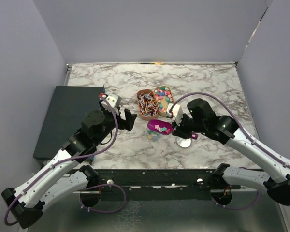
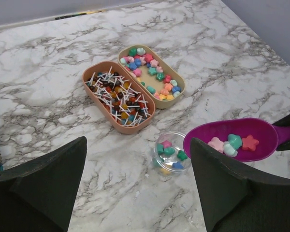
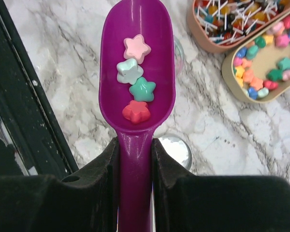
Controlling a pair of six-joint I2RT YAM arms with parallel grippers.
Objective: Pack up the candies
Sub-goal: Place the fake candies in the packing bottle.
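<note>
My right gripper (image 1: 178,129) (image 3: 135,147) is shut on the handle of the purple scoop (image 1: 159,127) (image 3: 137,53). The scoop holds several star-shaped candies (image 3: 135,82) and hovers just over a small clear cup (image 1: 153,136) (image 2: 170,155), which has several candies in it. The scoop also shows in the left wrist view (image 2: 232,139). More candies lie in a tan oval tray (image 1: 163,98) (image 2: 152,72) (image 3: 263,72). My left gripper (image 1: 128,119) (image 2: 135,193) is open and empty, just left of the cup.
A brown oval tray (image 1: 145,104) (image 2: 117,95) of lollipop sticks touches the tan tray. A round clear lid (image 1: 184,143) (image 3: 178,151) lies under the right gripper. A black slab (image 1: 67,116) covers the table's left side.
</note>
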